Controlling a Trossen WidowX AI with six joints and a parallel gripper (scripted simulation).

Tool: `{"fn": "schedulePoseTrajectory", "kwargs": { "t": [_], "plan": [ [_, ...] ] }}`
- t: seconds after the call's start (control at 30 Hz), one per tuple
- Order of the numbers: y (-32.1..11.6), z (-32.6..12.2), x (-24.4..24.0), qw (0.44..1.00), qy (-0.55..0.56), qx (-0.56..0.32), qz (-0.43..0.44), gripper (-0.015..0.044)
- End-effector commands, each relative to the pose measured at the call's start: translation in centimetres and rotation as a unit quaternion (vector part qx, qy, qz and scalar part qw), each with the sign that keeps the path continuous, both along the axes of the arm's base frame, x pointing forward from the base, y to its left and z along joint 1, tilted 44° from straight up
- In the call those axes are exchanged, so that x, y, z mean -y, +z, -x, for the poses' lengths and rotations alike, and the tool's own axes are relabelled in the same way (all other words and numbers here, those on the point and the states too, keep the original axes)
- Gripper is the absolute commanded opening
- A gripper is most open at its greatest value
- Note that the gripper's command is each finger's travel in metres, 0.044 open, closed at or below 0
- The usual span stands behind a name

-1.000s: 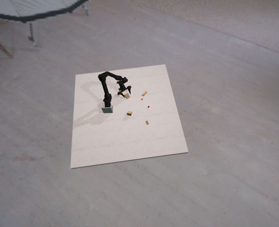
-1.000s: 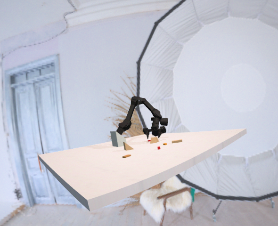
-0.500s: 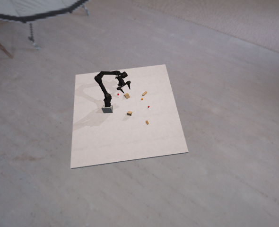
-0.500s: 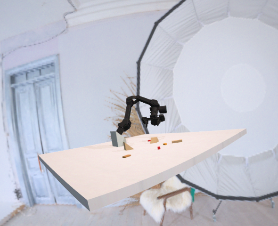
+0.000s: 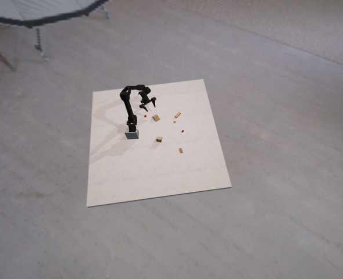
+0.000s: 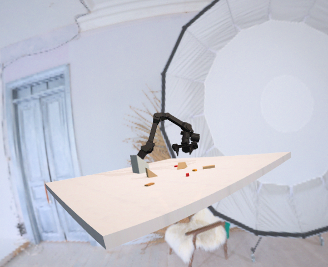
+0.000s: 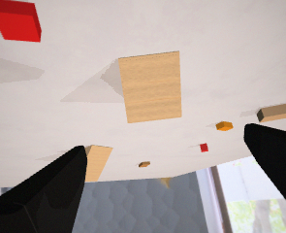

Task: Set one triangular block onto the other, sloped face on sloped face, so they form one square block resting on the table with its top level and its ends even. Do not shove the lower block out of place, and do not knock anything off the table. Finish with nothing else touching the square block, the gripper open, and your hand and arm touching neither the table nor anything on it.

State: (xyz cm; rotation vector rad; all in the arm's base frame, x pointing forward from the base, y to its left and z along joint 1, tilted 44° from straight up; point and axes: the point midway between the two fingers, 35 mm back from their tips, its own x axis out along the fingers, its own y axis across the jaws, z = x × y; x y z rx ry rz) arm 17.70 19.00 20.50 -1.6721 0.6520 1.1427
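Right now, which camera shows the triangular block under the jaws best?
The wrist view: the triangular block fills mid-frame, its wood grain and edges sharp, and lies apart from the open gripper. In the top view it is a small tan speck; the exterior view shows only its low side profile.

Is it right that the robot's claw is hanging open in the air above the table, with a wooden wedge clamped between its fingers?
Not quite. The gripper does hang open above the table, but it holds nothing. The wrist view shows its fingers spread wide with only air between them, and the nearest wooden wedge lies on the table below.
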Motion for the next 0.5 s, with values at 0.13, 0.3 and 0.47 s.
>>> {"fn": "schedulePoseTrajectory", "kwargs": {
  "t": [0.13,0.3,0.47],
  "plan": [
    [-4.5,-2.3,-1.0,1.0,-0.005,0.002,0.0,0.044],
    [-8.3,-3.8,-0.9,1.0,-0.005,0.002,0.001,0.044],
    [-8.8,-4.0,-0.9,1.0,-0.005,0.002,0.001,0.044]
  ]
}}
